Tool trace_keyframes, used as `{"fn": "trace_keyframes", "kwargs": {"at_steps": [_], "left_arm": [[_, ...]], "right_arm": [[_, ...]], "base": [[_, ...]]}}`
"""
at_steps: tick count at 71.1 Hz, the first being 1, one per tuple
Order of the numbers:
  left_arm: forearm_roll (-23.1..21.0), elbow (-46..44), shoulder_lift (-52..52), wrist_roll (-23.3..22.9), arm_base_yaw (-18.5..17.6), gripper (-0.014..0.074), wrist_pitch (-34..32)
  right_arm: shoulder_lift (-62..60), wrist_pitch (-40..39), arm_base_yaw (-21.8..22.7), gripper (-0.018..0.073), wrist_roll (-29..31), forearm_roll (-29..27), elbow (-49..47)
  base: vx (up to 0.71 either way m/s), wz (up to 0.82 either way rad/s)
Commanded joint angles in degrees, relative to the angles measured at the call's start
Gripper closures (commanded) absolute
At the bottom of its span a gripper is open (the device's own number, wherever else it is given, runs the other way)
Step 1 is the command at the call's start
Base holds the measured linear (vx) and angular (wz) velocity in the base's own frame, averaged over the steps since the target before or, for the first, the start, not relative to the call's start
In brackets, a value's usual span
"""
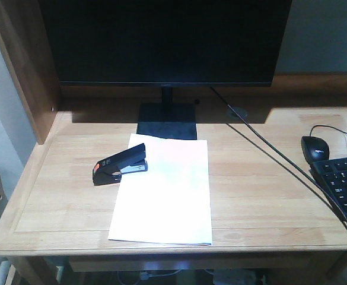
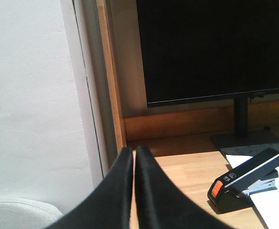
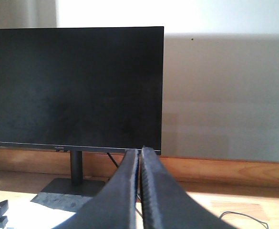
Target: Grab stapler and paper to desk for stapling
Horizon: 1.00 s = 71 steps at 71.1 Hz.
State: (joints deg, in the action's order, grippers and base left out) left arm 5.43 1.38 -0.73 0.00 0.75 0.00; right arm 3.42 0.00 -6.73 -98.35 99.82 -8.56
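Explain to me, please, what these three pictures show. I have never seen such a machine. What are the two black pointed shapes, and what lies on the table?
The machine is a robot with two arms. One camera looks at the desk from the front; one sits on each wrist. The black pointed shapes are the closed fingers of the left gripper and the right gripper, each seen from its own wrist camera. Both hold nothing. On the desk lies the paper, with the stapler at its upper left corner, its front end over the sheet. Behind them stands a dark monitor. At the right are a black mouse and part of a keyboard.
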Motion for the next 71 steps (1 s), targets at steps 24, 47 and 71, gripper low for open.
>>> {"fn": "trace_keyframes", "kwargs": {"at_steps": [24,47,71], "left_arm": [[-0.1,0.6,-0.9,0.0,-0.1,0.0603,-3.8],[-0.1,0.6,-0.9,0.0,-0.1,0.0603,-3.8],[-0.1,0.6,-0.9,0.0,-0.1,0.0603,-3.9]], "right_arm": [[0.5,8.1,0.2,0.0569,33.7,-31.3,-1.6],[0.5,10.9,0.2,0.0569,97.6,-87.5,-1.6],[0.1,5.6,3.5,0.0569,103.7,-95.6,1.6]], "base": [[0.00,0.00],[0.00,0.00],[0.00,0.00]]}}
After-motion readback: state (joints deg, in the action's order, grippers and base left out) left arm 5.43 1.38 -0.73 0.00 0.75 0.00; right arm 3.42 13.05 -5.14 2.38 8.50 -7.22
